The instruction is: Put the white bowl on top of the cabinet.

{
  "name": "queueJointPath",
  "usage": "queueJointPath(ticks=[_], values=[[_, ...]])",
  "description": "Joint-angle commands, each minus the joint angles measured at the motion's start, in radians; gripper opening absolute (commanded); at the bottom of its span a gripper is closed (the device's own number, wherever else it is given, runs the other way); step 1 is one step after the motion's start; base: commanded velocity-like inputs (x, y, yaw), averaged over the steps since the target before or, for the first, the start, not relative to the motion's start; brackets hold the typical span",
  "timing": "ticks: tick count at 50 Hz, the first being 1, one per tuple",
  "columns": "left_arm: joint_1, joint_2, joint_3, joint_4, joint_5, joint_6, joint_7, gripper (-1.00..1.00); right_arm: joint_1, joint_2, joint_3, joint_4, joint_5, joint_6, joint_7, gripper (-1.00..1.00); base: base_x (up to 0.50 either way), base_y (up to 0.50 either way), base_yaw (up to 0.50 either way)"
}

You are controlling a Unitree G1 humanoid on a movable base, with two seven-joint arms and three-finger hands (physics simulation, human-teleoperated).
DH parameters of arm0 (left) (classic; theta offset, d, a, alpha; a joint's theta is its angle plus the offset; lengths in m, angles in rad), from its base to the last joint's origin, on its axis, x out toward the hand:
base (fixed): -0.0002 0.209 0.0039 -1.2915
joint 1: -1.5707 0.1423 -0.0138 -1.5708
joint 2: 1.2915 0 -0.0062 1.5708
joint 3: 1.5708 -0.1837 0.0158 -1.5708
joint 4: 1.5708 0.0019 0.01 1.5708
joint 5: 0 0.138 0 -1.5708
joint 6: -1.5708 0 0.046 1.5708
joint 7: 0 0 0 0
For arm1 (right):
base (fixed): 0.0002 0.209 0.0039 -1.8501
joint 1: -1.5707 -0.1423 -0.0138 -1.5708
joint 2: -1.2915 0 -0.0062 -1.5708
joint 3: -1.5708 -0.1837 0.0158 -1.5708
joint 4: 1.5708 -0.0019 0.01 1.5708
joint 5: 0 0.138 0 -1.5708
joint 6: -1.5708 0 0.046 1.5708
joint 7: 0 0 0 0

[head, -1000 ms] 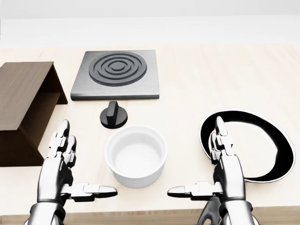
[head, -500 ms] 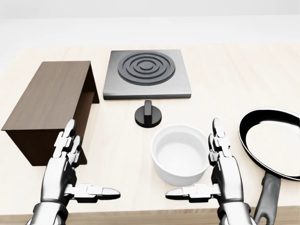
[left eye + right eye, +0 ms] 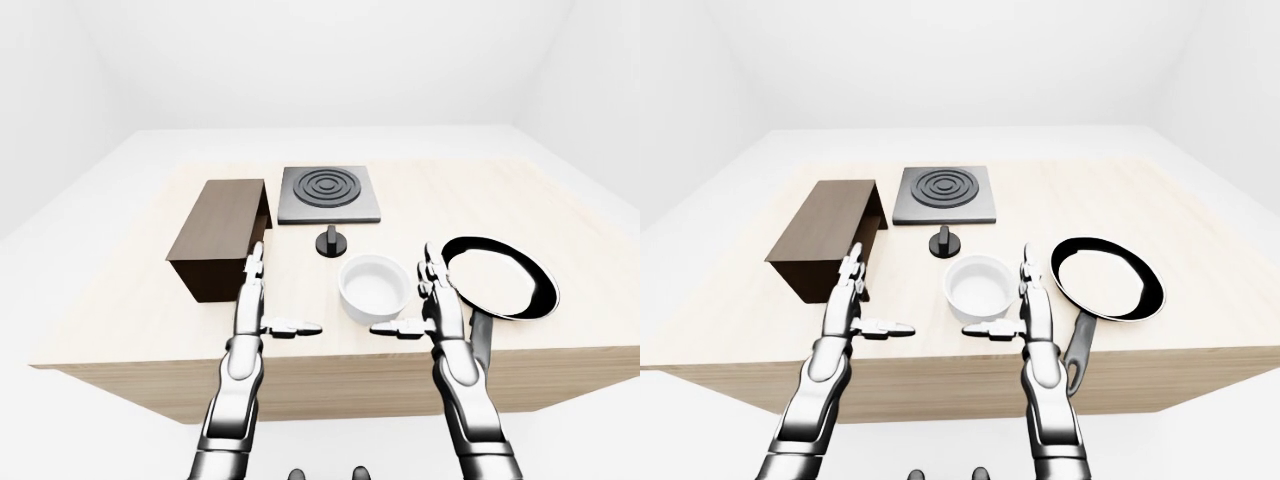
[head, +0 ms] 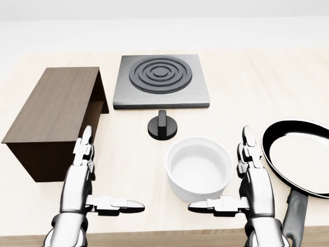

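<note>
The white bowl (image 4: pixel 199 172) stands upright and empty on the light wooden table, low and right of centre in the head view. The dark brown cabinet (image 4: pixel 56 110) lies at the left, its flat top bare and its open side facing right. My left hand (image 4: pixel 105 177) hovers open between cabinet and bowl, fingers straight and thumb pointing right. My right hand (image 4: pixel 232 188) is open just right of the bowl, its thumb reaching below the bowl's rim. Neither hand touches the bowl.
A grey hob plate (image 4: pixel 162 82) with black rings sits at the top centre, with a black knob (image 4: pixel 163 126) below it, just above the bowl. A black frying pan (image 4: pixel 300 157) lies at the right, beside my right hand. The table's near edge (image 4: pixel 164 237) runs along the bottom.
A second ago the whole picture shifted right as the camera moved, then held still. Since then both hands have drifted slightly right and farther over the table, still open.
</note>
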Motion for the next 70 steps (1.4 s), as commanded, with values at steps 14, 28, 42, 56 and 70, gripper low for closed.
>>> queueJointPath(ticks=[14,28,42,56,70], values=[[-0.112,-0.132,-0.204,0.04,0.283,0.021,0.132,1.0,-0.023,-0.039,-0.072,-0.041,-0.015,0.053,0.006,1.0,0.0,0.0,0.0],[-0.156,-0.172,-0.241,0.165,0.416,0.021,0.14,1.0,-0.022,-0.045,-0.093,-0.065,-0.002,0.068,0.012,1.0,0.0,0.0,0.0],[-0.133,-0.223,-0.336,0.155,0.59,0.021,0.099,1.0,-0.022,-0.048,-0.102,-0.076,0.003,0.076,0.013,1.0,0.0,0.0,0.0],[-0.13,-0.269,-0.402,0.107,0.762,0.021,0.059,1.0,-0.03,-0.054,-0.113,-0.075,0.01,0.081,0.011,1.0,0.0,0.0,0.0],[-0.203,-0.299,-0.378,0.318,0.992,0.021,0.102,1.0,-0.026,-0.061,-0.132,-0.101,0.028,0.097,0.018,1.0,0.0,0.0,0.0]])
